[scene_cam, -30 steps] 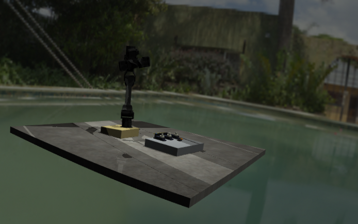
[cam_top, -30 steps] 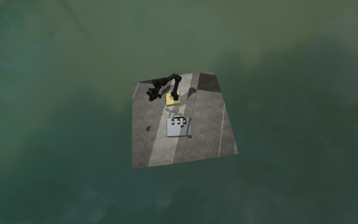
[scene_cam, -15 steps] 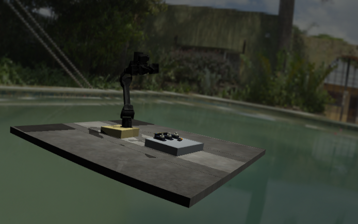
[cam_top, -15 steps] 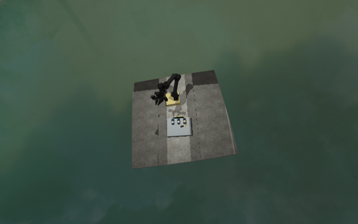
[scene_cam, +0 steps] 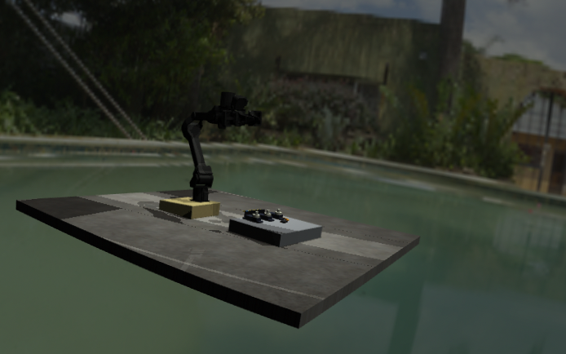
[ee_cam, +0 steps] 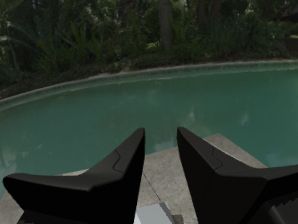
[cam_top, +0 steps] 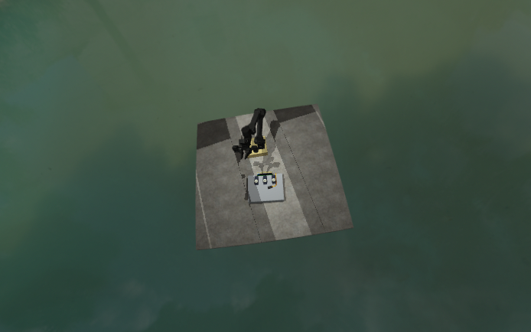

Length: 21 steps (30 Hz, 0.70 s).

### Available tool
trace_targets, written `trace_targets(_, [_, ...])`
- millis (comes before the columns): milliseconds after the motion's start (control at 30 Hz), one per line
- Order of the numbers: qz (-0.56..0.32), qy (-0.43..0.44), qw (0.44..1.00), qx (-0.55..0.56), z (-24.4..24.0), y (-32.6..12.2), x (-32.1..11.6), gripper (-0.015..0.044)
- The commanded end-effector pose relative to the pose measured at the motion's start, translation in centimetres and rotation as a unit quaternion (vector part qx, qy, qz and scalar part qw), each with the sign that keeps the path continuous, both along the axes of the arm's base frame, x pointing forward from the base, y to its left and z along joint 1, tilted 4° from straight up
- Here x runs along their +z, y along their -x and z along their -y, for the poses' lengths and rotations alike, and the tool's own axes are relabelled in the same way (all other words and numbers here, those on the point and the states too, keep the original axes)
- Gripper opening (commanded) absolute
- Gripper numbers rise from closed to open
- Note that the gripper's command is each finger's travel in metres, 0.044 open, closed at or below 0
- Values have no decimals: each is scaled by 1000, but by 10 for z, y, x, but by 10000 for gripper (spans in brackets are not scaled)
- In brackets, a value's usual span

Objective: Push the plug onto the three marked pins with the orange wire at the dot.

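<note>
Three small dark units with pale round tops, the middle one (cam_top: 264,180) (scene_cam: 267,214) among them, stand in a row on the grey block. Which is the servo is too small to tell. An orange lead (cam_top: 276,183) runs beside the right unit in the top view. A small dark piece (cam_top: 269,187) (scene_cam: 284,220), seemingly the plug, lies at the lead's end on the block. Pins, coloured band and dot are too small to make out. My gripper (cam_top: 242,158) (scene_cam: 259,117) (ee_cam: 160,132) is partly open and empty, high above the table, away from the plug.
The grey block (cam_top: 268,196) (scene_cam: 301,228) stands in front of the arm's yellow base (cam_top: 262,154) (scene_cam: 179,209). A dark strip with coloured lines (cam_top: 264,174) runs behind the three units. The square table (cam_top: 226,214) (scene_cam: 153,237) is a flat slab over green water.
</note>
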<state>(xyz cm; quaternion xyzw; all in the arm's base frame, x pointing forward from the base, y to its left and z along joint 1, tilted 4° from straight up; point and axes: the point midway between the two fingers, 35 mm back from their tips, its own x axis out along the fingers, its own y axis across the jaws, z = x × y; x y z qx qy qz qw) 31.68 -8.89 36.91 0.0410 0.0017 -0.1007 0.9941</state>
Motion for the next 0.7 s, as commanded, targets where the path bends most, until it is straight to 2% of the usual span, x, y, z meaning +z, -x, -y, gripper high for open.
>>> trace_targets(0, [4,10,1000,14,-14,-1,-7,115])
trace_targets(467, [33,43,994,94,-84,2,-37,115])
trace_targets(667, [-1,3,995,104,-91,-12,-48,115])
